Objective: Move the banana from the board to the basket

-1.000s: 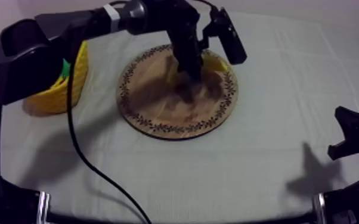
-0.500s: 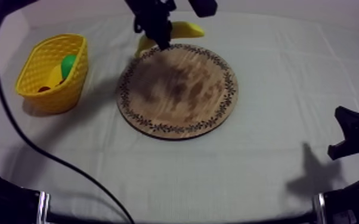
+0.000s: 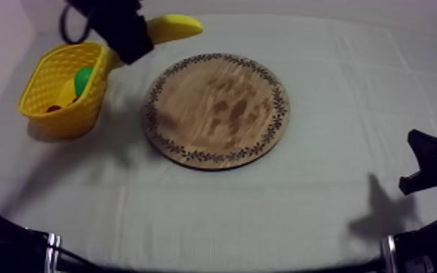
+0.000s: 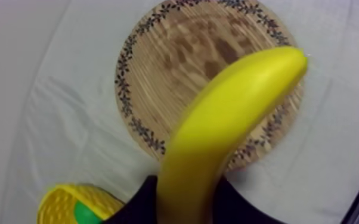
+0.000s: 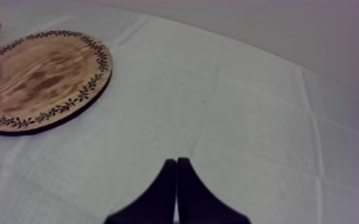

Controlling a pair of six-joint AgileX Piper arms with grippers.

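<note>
Grips the smooth, curved yellow toy banana near its middle in the left jaws, clamped tight on it, with the blunt free tip sticking out beyond them on the side of the round wooden board. Has it in the air, off the board and not yet inside the yellow lattice-walled basket, whose far rim lies just beside the left jaws. Shows, below the left jaws, the board's streaked brown grain ringed by a dark leafy pattern, lying flat on the finely woven grey-white cloth of the tabletop. Shows inside the basket a rounded green toy, too hidden to name. Holds the right jaws above the tabletop's right side, well apart from the board, black fingers pressed together into a narrow wedge, nothing between them.
</note>
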